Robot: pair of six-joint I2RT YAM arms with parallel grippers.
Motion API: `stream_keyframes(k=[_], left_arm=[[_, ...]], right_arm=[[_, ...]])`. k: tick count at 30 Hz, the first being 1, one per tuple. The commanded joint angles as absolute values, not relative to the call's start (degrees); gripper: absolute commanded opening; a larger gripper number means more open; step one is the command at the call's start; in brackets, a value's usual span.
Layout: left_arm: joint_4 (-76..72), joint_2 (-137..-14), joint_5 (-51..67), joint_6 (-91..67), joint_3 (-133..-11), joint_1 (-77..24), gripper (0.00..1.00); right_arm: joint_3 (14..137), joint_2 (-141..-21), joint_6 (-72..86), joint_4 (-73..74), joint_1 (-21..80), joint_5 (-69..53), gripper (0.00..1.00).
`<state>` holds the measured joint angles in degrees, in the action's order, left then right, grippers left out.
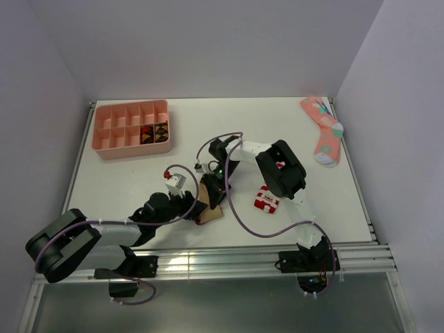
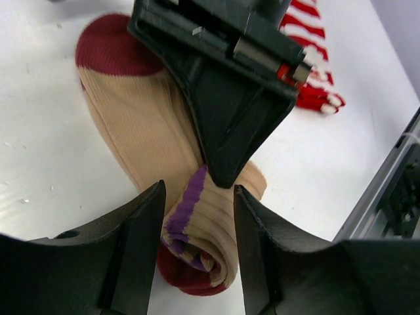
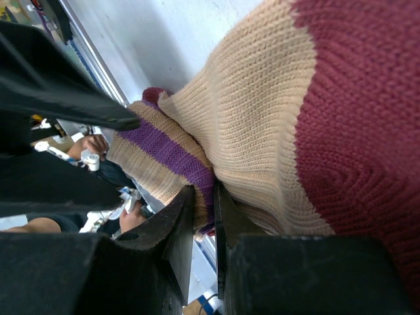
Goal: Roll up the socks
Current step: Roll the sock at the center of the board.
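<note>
The tan sock [image 2: 141, 131] lies flat on the white table with its dark red toe far from me and its purple-striped cuff end rolled into a coil [image 2: 203, 249]. My left gripper [image 2: 199, 223] is open and straddles that coil, a finger close on each side. My right gripper [image 3: 203, 203] comes down from above and is shut on the purple-striped cuff layer at the top of the roll. In the top view both grippers meet over the tan sock [image 1: 211, 215]. The red-and-white striped sock [image 1: 266, 199] lies bunched just right of them, touched by neither.
A pink sock [image 1: 325, 132] with teal and grey pattern lies at the far right edge. A pink compartment tray [image 1: 132, 129] stands at the back left with small items in two cells. The metal rail [image 1: 277, 253] runs along the near table edge.
</note>
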<state>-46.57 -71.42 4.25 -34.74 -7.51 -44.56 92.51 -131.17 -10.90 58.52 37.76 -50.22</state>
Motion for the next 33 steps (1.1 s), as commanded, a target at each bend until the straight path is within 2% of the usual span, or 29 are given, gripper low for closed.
stream_keyframes(k=[1, 13, 18, 21, 28, 33], left_arm=[[-49.22, -73.38, 5.10, -32.87, -8.26, -45.70, 0.51], [-45.53, -76.90, 2.29, -31.64, -11.33, -47.37, 0.50], [-41.84, -80.24, 1.06, -31.11, -14.32, -48.51, 0.45], [-40.17, -81.73, 0.27, -31.38, -15.12, -49.13, 0.36], [-35.17, -83.32, -1.75, -31.90, -18.27, -50.01, 0.03], [-27.44, -84.37, -5.71, -33.05, -21.09, -51.06, 0.00]], right_arm=[[89.74, -135.00, -14.50, 54.49, 38.41, -34.89, 0.09], [89.56, -134.82, -14.85, 54.49, 38.14, -35.07, 0.08], [89.56, -134.74, -15.03, 54.67, 38.14, -35.16, 0.08], [89.47, -134.65, -15.03, 54.49, 37.97, -35.24, 0.08], [89.47, -134.39, -15.03, 54.32, 37.79, -35.24, 0.08], [89.56, -133.86, -15.12, 54.23, 37.44, -35.24, 0.10]])
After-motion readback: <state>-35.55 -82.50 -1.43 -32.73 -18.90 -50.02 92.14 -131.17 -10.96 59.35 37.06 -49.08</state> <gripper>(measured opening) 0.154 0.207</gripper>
